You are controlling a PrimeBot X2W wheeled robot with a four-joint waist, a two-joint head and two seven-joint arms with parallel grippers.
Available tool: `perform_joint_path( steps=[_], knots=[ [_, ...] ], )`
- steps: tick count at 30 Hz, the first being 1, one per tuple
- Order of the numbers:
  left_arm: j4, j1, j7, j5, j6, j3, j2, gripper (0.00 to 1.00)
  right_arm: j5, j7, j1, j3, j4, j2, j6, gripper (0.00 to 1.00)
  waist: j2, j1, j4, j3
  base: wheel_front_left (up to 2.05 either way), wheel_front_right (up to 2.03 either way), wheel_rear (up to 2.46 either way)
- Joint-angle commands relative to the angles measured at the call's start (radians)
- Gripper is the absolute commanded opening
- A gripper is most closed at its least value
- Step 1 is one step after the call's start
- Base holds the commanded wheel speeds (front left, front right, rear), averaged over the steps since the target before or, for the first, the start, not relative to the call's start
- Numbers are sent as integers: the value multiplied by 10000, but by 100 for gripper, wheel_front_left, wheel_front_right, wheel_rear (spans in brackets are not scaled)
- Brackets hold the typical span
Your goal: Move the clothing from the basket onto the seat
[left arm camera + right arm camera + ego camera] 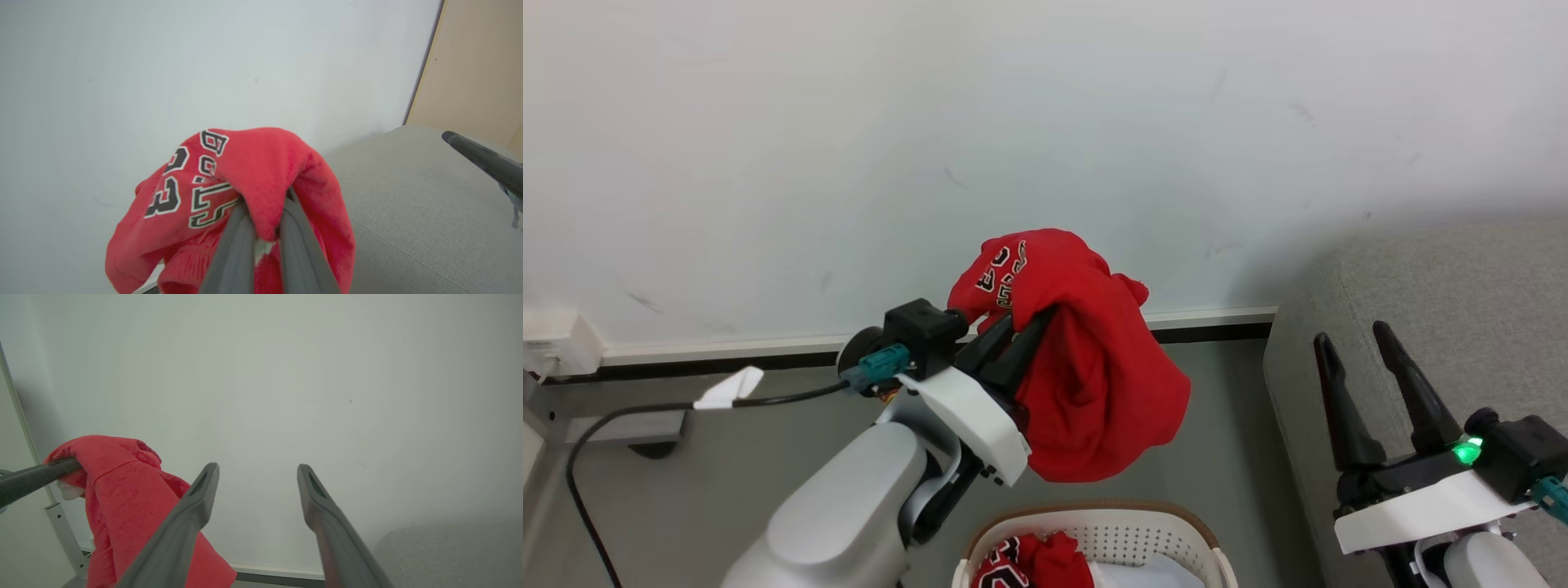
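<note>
My left gripper grips the bright red soft jersey above the oval cream-white plastic basket; right gripper spread wide, empty.

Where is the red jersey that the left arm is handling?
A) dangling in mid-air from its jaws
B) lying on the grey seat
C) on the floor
A: the left jaws are shut on the red jersey, which hangs clear of the basket and grey seat.

Grey floor carries cream basket near wall, grey seat at right, apart
</note>
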Motion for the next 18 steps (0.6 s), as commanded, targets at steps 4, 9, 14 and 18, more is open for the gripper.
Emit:
perform_joint_path(
  steps=[4,9,14,18],
  knots=[
    [-525,-23,207,-58,185,138,255,0,233,-24,179,559,3,-100,-21,100,0,3,70,-94,0,0,0],
    [-903,186,350,-141,327,130,333,0,48,-24,78,1213,-216,-142,-21,100,0,3,97,-86,0,0,0],
    [-1021,258,458,-222,356,66,290,0,278,-24,-153,2631,-365,-264,-21,100,0,3,137,-68,0,0,0],
    [-1042,272,563,-307,272,-86,114,0,507,-24,-559,3639,69,-262,-21,100,0,3,282,-105,0,0,0]
  ],
)
